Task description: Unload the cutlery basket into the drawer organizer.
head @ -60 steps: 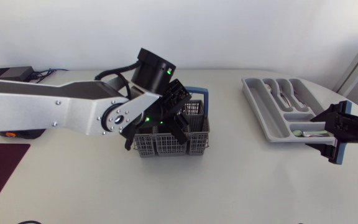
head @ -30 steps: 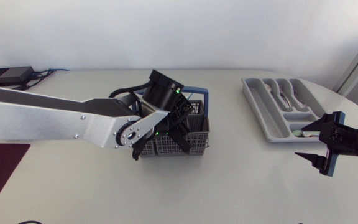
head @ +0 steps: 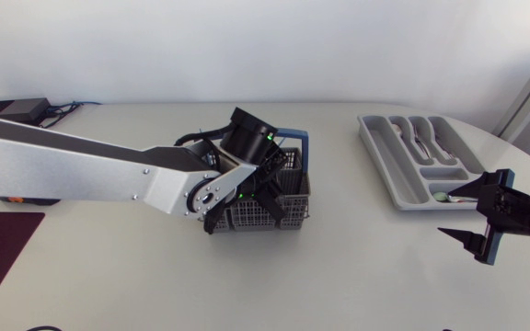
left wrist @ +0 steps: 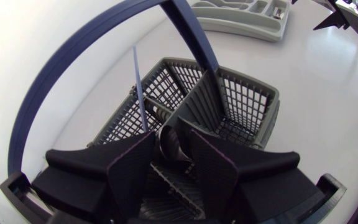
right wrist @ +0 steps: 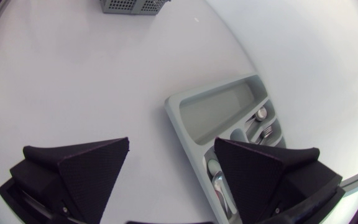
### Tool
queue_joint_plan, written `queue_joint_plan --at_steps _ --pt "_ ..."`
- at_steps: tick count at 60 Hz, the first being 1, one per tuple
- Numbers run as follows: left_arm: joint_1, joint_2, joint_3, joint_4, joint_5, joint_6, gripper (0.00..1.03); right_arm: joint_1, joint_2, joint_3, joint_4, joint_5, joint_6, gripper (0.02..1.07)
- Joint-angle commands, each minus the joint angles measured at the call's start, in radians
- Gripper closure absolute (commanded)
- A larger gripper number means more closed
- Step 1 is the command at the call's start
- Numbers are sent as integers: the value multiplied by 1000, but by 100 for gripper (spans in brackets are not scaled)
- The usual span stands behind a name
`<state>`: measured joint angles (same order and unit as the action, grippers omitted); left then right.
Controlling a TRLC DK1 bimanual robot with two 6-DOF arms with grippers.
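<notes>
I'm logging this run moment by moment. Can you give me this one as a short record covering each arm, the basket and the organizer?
left gripper: just above the cutlery basket, a metal utensil right at it; grip unclear
right gripper: jaws open, empty, beside the drawer organizer
basket: upright near the table's middle, blue handle raised
organizer: some cutlery already in its compartments
task state: unloading not finished
</notes>
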<state>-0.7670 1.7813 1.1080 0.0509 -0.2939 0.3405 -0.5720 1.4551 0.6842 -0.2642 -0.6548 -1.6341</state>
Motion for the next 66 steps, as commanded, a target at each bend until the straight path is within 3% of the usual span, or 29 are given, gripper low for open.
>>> queue_joint_plan --at_steps 1,15,38,66 --pt "8 43 13 -2 -4 -9 70 -12 19 -29 2 -12 -23 8" --pt "9 50 19 -3 13 -8 100 -14 21 -37 2 -14 -27 8" --pt "-2 -39 -43 0 36 0 100 -14 22 -71 28 -12 -30 8" --pt "-54 -223 -200 147 44 14 100 -9 11 -101 28 -12 -43 8"
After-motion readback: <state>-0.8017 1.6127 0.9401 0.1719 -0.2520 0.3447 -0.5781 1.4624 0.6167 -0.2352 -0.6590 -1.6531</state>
